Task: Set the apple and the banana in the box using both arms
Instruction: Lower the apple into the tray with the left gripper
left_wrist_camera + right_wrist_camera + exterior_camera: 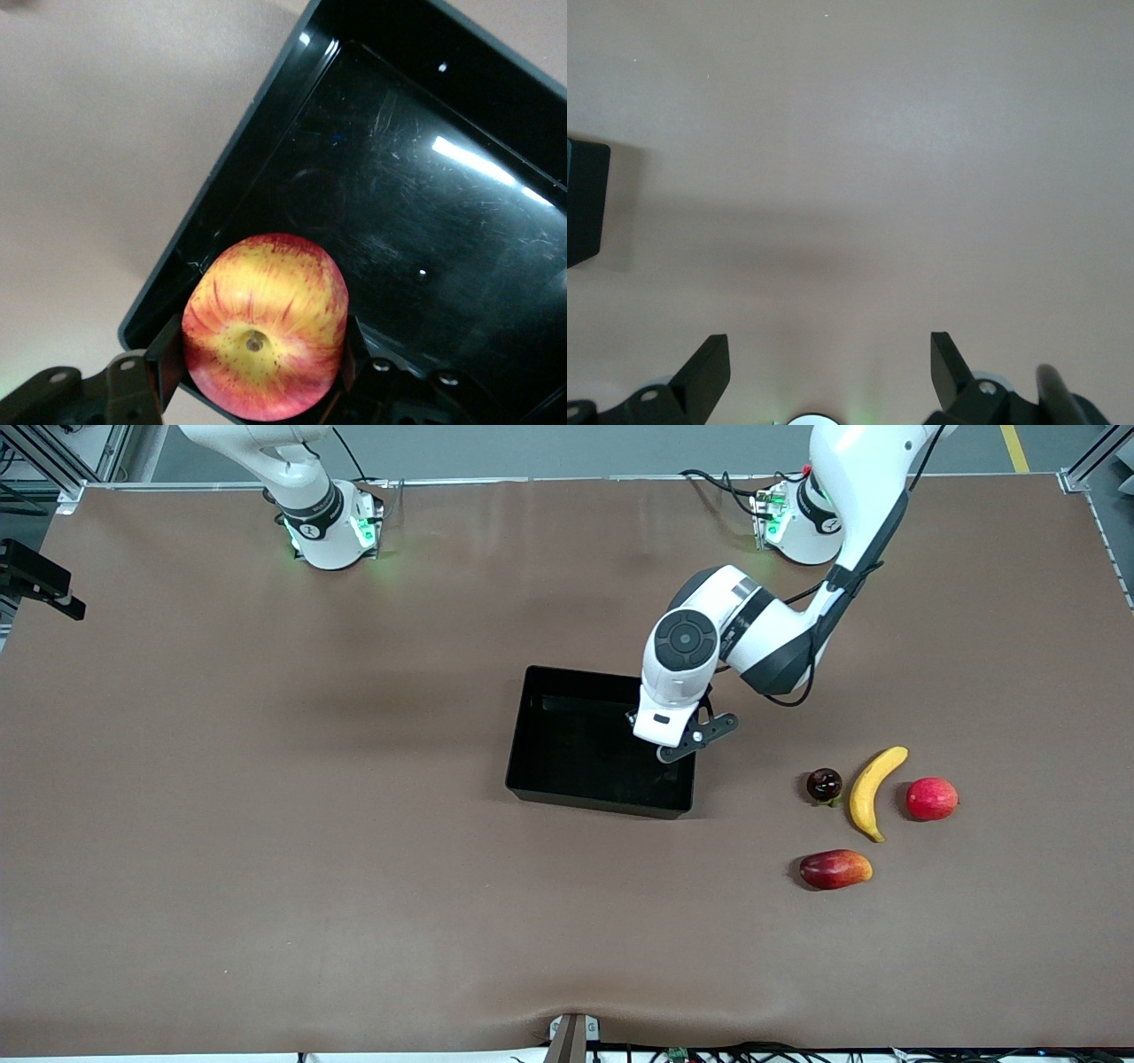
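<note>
My left gripper (263, 365) clasps the apple (264, 326) above the box's (532, 717) rim, so I judge releasing here could bounce it onto the counter (266, 824), while the banana (873, 790) lies there and my right gripper (830, 365) waits, spread wide.

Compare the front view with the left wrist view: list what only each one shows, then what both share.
Front view only: the banana, a plain red fruit, a dark round fruit and a mango-like fruit on the table, toward the left arm's end.

Left wrist view only: the apple, clamped in the left gripper over the box's edge.

Both: the black box, nothing lying in it.
</note>
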`<state>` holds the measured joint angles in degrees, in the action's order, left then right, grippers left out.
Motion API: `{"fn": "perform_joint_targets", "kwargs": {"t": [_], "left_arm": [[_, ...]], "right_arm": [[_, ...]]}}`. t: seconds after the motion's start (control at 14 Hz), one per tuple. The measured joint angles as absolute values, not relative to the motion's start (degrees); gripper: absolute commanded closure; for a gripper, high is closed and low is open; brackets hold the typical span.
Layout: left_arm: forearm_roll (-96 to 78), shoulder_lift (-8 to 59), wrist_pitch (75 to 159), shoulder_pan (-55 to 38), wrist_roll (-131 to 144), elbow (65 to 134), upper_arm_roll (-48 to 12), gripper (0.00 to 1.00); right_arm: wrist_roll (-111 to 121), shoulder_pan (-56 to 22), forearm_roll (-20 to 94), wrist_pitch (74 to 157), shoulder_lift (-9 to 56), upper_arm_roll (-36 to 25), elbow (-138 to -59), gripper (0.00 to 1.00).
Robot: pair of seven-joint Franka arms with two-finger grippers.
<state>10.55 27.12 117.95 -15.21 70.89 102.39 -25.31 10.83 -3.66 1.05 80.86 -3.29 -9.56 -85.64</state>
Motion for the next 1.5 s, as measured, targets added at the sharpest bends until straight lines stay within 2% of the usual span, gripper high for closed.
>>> {"fn": "perform_joint_targets", "kwargs": {"t": [0.43,1.5], "left_arm": [[10.78,29.83,121.01,-16.44,73.31,102.30,-25.22,1.00],[11.85,32.37,121.08,-18.74,76.51,102.20,-25.15,1.00]], "right_arm": [[10.83,-3.66,1.05,80.87,-3.29,-9.57,-85.64,0.00],[10.83,-3.65,1.05,80.88,-3.29,-9.62,-85.64,0.00]]}}
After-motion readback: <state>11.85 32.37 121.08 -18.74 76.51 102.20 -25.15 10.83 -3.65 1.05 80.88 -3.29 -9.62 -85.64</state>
